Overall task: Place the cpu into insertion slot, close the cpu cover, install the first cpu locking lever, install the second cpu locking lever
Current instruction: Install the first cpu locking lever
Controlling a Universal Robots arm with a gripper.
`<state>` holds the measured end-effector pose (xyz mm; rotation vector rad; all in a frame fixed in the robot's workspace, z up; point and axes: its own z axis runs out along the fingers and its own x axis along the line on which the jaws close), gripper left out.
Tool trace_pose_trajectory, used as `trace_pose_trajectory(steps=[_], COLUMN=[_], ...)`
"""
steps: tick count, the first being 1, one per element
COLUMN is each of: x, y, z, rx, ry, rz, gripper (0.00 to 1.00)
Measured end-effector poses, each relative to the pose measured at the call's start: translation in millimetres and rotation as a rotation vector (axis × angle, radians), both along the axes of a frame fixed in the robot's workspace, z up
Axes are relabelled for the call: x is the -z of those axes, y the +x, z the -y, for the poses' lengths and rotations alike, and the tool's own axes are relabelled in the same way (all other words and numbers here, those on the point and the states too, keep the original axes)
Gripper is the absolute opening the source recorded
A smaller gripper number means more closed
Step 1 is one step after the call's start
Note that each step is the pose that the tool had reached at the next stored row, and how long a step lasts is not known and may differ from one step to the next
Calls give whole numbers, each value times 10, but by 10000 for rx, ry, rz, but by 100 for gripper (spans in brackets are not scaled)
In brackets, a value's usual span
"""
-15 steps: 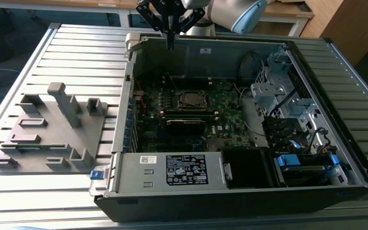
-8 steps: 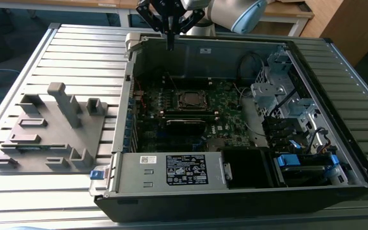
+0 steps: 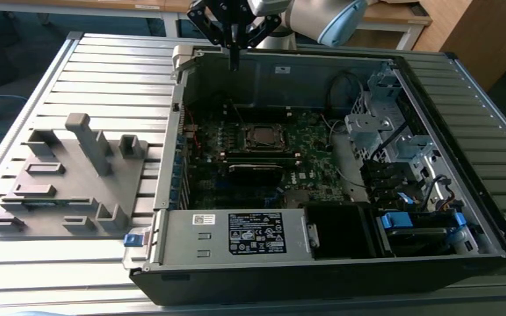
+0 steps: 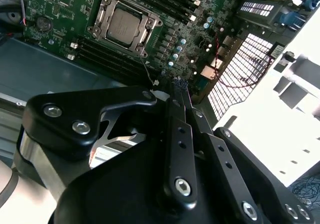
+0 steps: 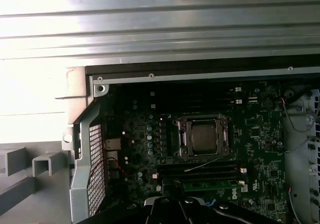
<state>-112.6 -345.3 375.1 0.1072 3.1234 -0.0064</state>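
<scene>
The cpu has a dull silver-grey metal top, framed by the brighter, shinier metal of the cpu cover. The circuit board is matt green. The gripper is matt black with glossy steel screws. The computer case is plain grey sheet metal, on a ribbed satin-metal table; the fixture looks matt grey plastic

We find the cpu in the insertion slot, the cpu cover down around it. In the exterior view the gripper hangs above and beyond that slot; the fixture block sits well to the exterior view's left of it.
</scene>
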Motion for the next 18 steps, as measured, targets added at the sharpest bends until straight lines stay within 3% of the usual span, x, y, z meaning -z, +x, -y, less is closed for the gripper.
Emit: trace_pose_trajectory(steps=[9,18], x=[22,167], y=[0,-11], z=[0,0], rx=[0,0], ry=[2,0], rz=[2,0], gripper=[10,10])
